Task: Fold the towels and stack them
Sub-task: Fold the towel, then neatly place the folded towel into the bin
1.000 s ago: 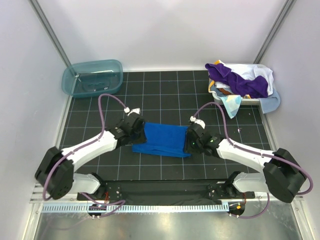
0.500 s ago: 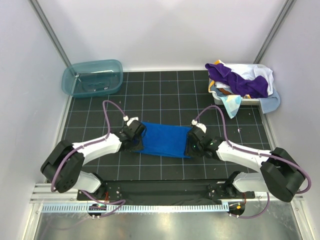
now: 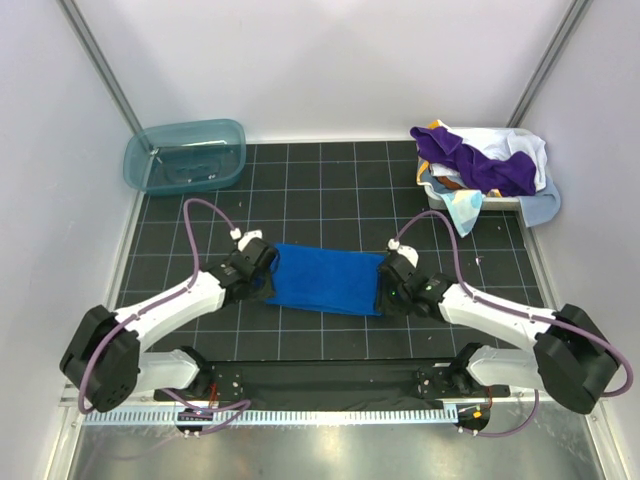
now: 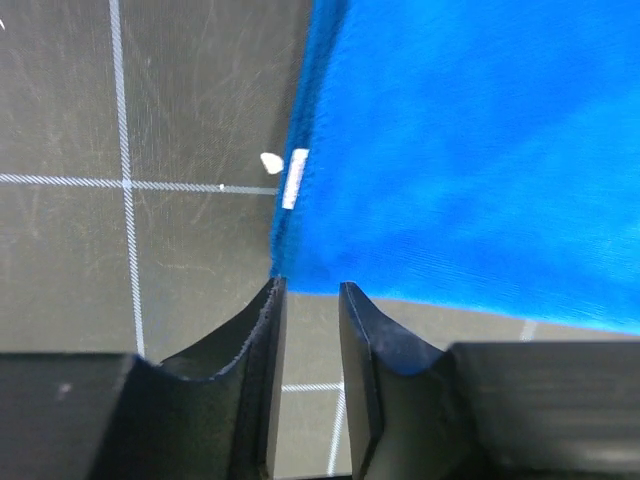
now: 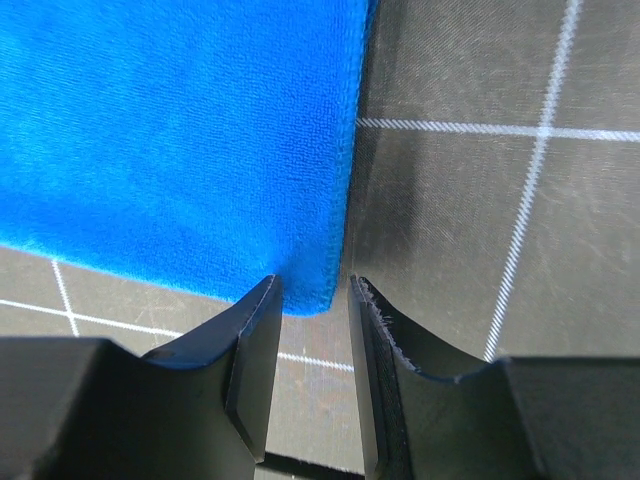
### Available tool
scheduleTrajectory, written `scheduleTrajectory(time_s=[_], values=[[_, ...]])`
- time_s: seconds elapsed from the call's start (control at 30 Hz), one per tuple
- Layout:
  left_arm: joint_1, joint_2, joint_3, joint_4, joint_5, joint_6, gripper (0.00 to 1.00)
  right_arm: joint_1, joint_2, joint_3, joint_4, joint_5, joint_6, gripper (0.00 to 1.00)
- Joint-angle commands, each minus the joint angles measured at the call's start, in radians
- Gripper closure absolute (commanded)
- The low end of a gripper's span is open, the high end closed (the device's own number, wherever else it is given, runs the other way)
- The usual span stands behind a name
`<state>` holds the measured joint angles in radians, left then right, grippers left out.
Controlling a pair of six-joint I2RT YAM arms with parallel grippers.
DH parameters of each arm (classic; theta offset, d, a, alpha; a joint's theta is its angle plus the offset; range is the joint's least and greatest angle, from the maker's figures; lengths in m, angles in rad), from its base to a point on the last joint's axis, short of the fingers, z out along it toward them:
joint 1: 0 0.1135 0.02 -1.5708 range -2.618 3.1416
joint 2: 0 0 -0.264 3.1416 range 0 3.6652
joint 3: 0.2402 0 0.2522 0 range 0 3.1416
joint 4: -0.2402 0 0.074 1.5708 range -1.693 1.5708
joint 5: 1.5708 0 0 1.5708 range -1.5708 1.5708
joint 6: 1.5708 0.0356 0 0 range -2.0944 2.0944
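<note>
A royal blue towel [image 3: 328,280] lies flat as a folded rectangle on the black grid mat [image 3: 320,190] between both arms. My left gripper [image 3: 264,272] sits at its left edge. In the left wrist view the left gripper [image 4: 308,290] is open by a narrow gap, bare mat showing between the fingers, with the towel's [image 4: 470,150] near corner just past the tips. My right gripper [image 3: 385,290] sits at the right edge. In the right wrist view the right gripper [image 5: 312,288] is open, with the towel's [image 5: 180,130] corner loose between the tips.
A white basket [image 3: 503,203] at the back right holds a heap of towels, a purple one [image 3: 470,160] on top, with white and light blue ones hanging over its rim. A teal tub [image 3: 185,155] stands at the back left. Walls close in both sides.
The left gripper moved left and down, then its jaws parted off the cloth. The right gripper barely moved.
</note>
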<state>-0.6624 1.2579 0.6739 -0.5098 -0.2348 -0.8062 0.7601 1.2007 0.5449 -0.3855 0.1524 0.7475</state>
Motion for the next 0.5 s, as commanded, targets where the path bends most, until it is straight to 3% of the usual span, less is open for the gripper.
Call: scheduleTrajectory(time_s=[0.0,0.23,0.47], values=[[0.004,-0.064,0.098,-0.048,-0.012,0.028,0.68,0.004,-0.065,0.07,-0.061,0.047,-0.01,0.6],[0.009,0.014,0.236,-0.044,-0.015,0.081,0.6,0.004,-0.083,0.158,-0.086,0.055,-0.02,0.59],[0.096,0.181,0.27,-0.009,-0.04,0.119,0.52,0.004,0.071,0.277,0.019,0.006,-0.02,0.59]])
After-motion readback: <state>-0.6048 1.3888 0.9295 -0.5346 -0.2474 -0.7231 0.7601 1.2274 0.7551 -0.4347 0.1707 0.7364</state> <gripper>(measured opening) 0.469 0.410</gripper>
